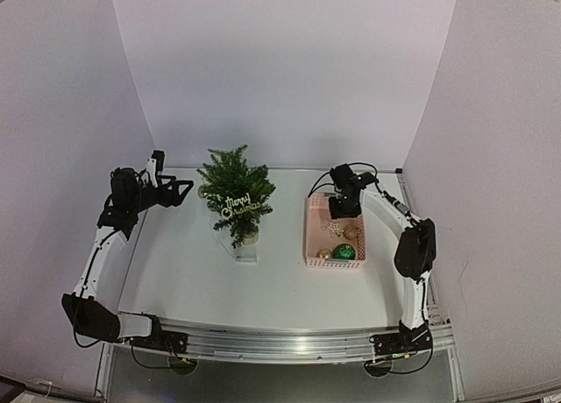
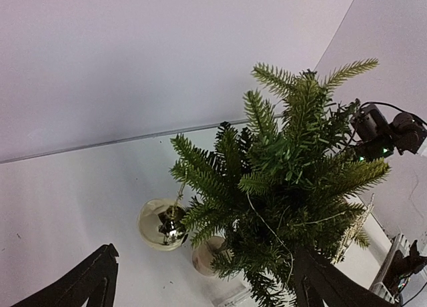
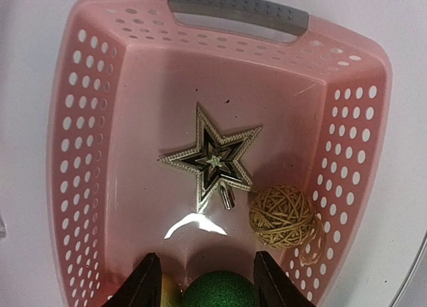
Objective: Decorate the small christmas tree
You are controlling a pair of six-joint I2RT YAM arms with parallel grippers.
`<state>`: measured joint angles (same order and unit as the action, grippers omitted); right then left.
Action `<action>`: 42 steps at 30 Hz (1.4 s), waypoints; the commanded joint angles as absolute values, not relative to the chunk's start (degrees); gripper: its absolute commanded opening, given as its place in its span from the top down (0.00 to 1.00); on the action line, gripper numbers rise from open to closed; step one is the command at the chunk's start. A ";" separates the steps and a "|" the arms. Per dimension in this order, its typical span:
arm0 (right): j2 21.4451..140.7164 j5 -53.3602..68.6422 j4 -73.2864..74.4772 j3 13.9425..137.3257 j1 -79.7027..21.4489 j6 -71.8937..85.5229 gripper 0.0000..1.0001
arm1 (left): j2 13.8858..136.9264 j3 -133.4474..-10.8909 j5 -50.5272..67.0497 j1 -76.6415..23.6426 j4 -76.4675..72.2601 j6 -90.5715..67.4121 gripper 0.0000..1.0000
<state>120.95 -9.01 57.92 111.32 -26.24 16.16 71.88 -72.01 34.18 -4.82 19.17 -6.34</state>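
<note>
**Green small christmas tree (image 1: 237, 193) on my worktop (image 1: 175, 272)**

Green and bushy, it stands up straight on the white top, near the back and a bit left of the middle. It sits on a pale base (image 2: 207, 257). A white Merry Christmas sign (image 1: 244, 204) hangs on its front. A shiny gold ball (image 2: 162, 223) hangs from a low branch on the side that faces my left arm.

My left claw (image 1: 184, 191) is up in the air just beside the tree, on its left, and points at it. Its two fingers (image 2: 93, 283) are spread wide and hold nothing. From my left wrist I see the tree between them, but they do not touch it.

The pink basket (image 1: 309, 236) lies to the right of the tree, well apart from it. My right claw (image 3: 205, 257) hangs over the basket and points down into it. Its fingers stand apart, not very wide, and grip nothing.

On the basket floor, past my fingertips, lies a glittery star (image 3: 213, 160). A ball of brown string (image 3: 281, 215) lies just beside the star, on its right in my right wrist view. A green glitter ball (image 3: 217, 290) lies low between my fingers. I cannot tell if they touch it. The basket has a grey handle (image 3: 237, 10) on the rim at the top of that view.
</note>
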 commanded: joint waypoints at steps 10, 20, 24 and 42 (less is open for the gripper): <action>130.09 -15.36 72.68 120.94 -26.00 5.78 0.35 | 70.79 -69.47 31.92 -4.56 14.36 -7.78 0.09; 134.61 -15.11 73.00 121.58 -23.49 -8.01 0.26 | 71.59 -69.62 32.43 -4.54 14.19 -7.59 0.09; 136.71 -14.60 72.98 122.29 -23.29 -9.75 0.26 | 71.48 -69.64 32.54 -4.50 14.15 -7.88 0.09; 138.87 -13.57 74.51 124.18 -23.29 -9.56 0.55 | 71.26 -69.62 32.40 -4.48 13.84 -7.61 0.09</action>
<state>139.09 -14.74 72.35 121.56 -23.16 -9.97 71.64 -69.60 32.38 -4.82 16.40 -7.49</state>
